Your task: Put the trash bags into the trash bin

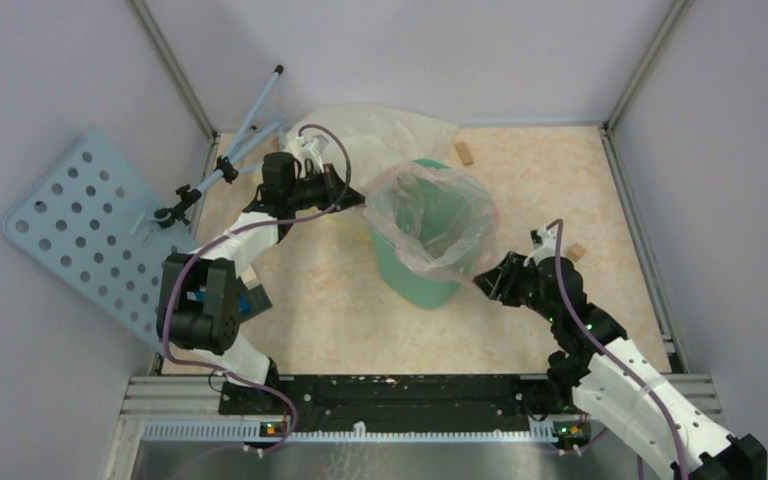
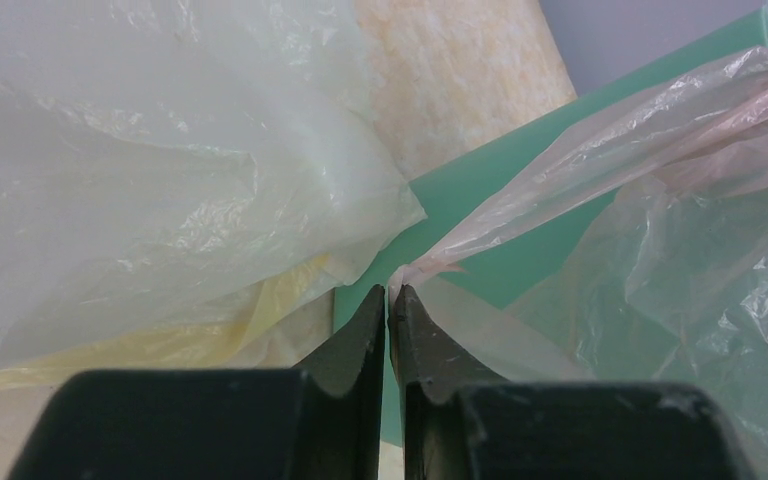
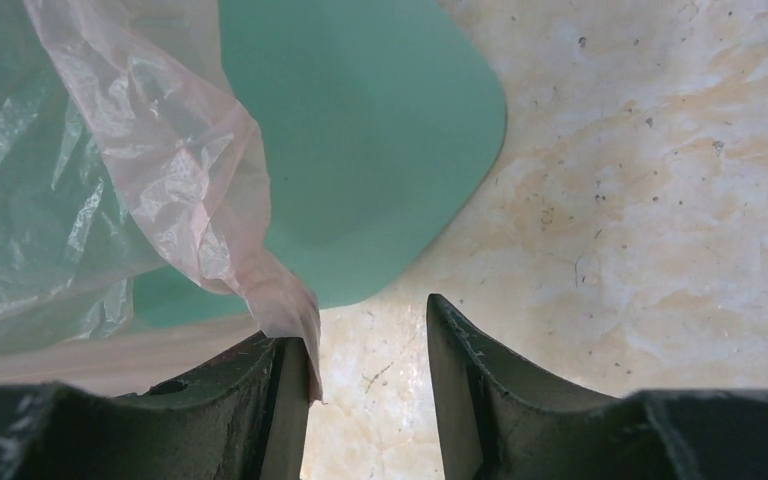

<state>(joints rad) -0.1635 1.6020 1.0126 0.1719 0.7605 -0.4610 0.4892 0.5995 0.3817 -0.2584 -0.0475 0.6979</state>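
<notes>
The mint-green trash bin (image 1: 422, 285) stands mid-table. The translucent pale-pink trash bag (image 1: 438, 218) is spread open over its rim. My left gripper (image 1: 352, 193) is at the bin's left rim, shut on the bag's edge (image 2: 430, 262), which stretches away to the right across the bin (image 2: 500, 195). My right gripper (image 1: 487, 282) is at the bin's near-right side, jaws open. A loose flap of the pink bag (image 3: 290, 310) hangs against its left finger (image 3: 270, 400), not pinched. The bin's base (image 3: 380, 140) shows beyond it.
A larger translucent whitish bag (image 1: 380, 135) lies behind the bin, also in the left wrist view (image 2: 150, 190). Small wooden blocks lie at the back (image 1: 464, 153) and the right (image 1: 577, 250). A blue perforated panel (image 1: 85, 225) and a stand (image 1: 230, 160) lean at the left wall.
</notes>
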